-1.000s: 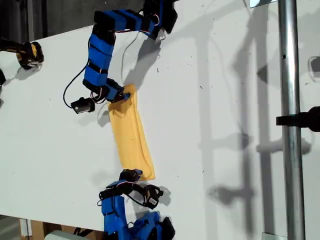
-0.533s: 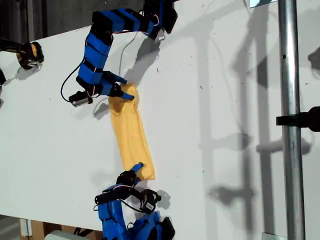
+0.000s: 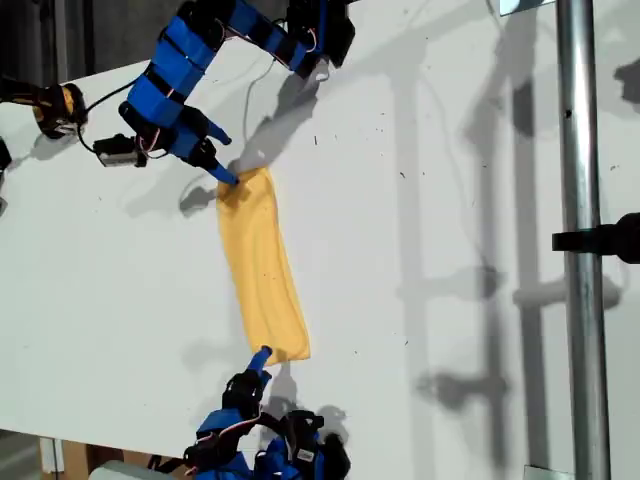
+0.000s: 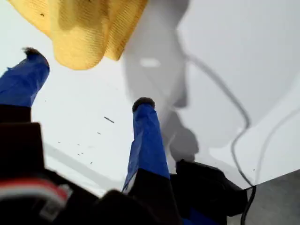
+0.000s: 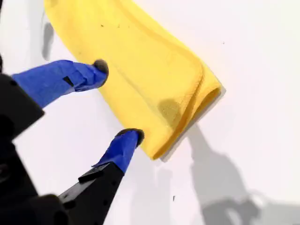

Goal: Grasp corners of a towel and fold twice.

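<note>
Both claws gape, holding nothing; my first gripper (image 4: 88,78) sits short of the towel (image 4: 79,33); my second gripper (image 5: 117,101) straddles its hem; pinch 2 corners (image 5: 211,91) deeply, then carry the exterior view's 12 o'clock end toward 6.

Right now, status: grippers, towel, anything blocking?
My first gripper open, off the towel. My second gripper open at its other end. Towel flat in a narrow folded strip. Nothing blocking on the table.

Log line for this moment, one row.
towel: folded strip on table | first claw: open, empty | second claw: open, at towel end
</note>
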